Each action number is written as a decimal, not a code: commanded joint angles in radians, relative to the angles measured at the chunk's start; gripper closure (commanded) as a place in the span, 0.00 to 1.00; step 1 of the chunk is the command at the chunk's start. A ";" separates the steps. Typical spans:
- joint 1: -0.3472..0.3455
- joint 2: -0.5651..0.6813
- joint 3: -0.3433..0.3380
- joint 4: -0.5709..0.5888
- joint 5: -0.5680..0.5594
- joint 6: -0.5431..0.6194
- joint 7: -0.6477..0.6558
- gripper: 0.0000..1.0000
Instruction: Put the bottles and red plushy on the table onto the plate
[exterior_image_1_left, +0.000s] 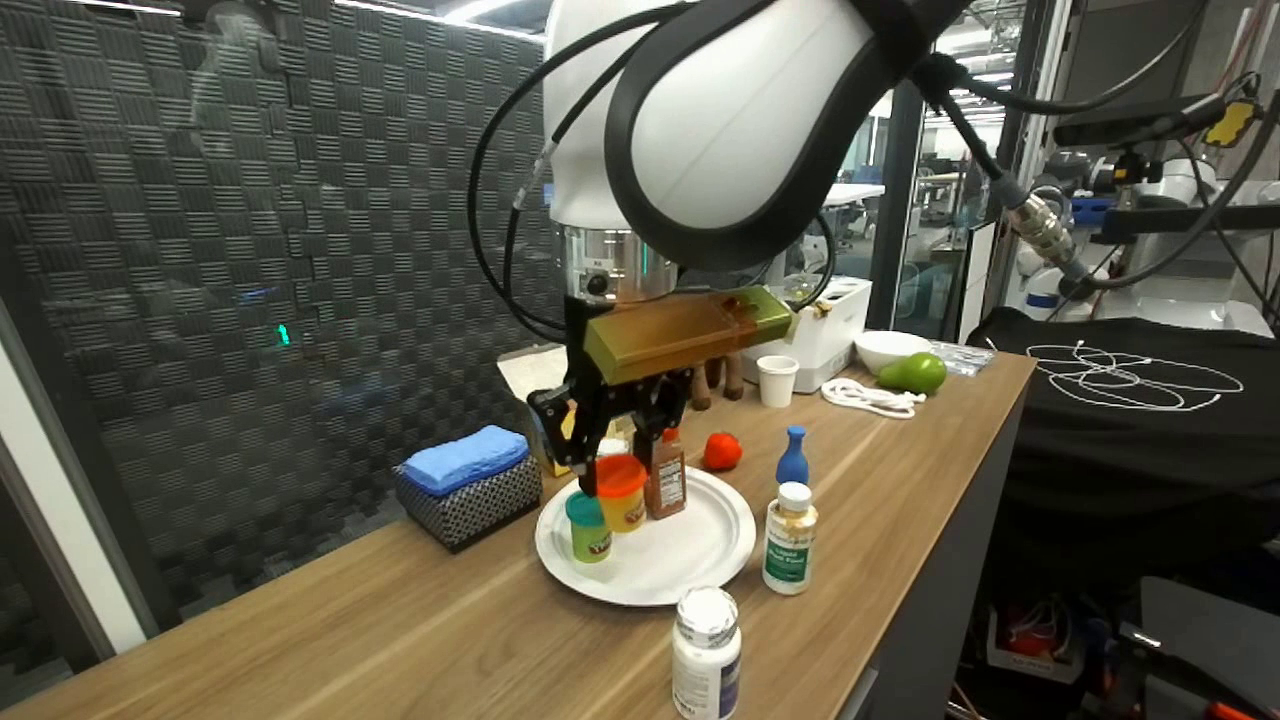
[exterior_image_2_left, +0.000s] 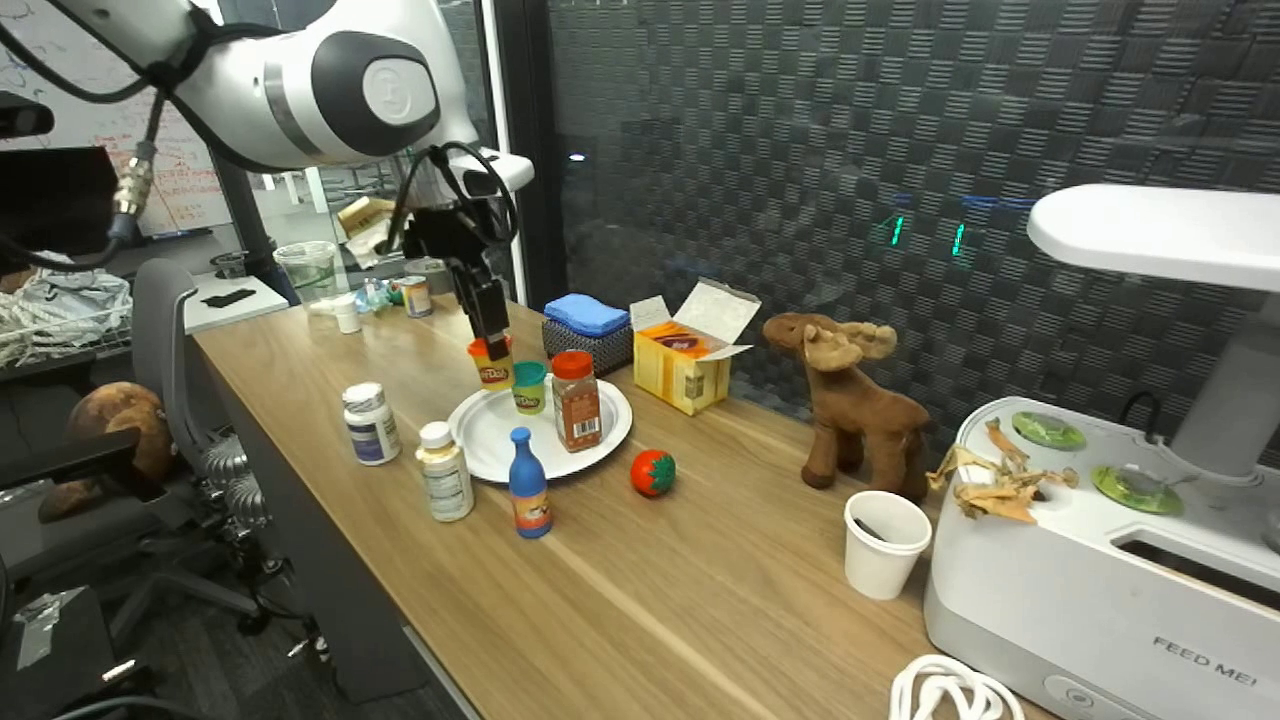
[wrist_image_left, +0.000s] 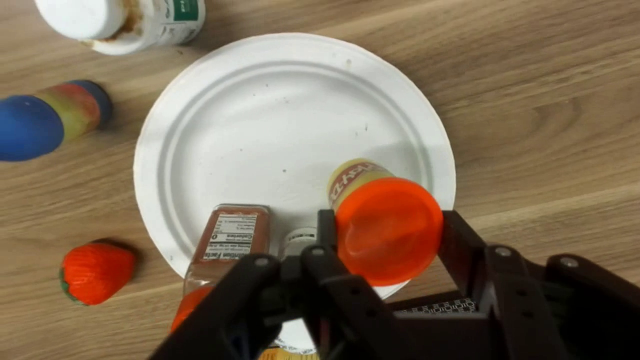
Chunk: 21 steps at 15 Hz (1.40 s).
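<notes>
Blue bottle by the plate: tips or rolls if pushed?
The blue bottle stands upright and looks slim for its height, so a high push would probably tip it. Once down, its round body might roll.

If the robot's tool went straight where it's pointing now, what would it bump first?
Probably the white plate: the tool points down, and the orange-lidded tub in its grip would touch first. How far down is hard to tell.

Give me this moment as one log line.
hand: gripping orange-lidded tub | position: over plate, contact unclear | on plate: teal-lidded tub, spice jar | off plate: red plushy, blue bottle, two white bottles
</notes>
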 joint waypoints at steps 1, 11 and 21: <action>-0.026 -0.061 0.020 -0.052 0.008 -0.008 0.011 0.71; -0.079 -0.022 0.057 -0.094 0.144 0.041 -0.089 0.71; -0.072 0.017 0.047 -0.094 0.126 0.157 -0.102 0.71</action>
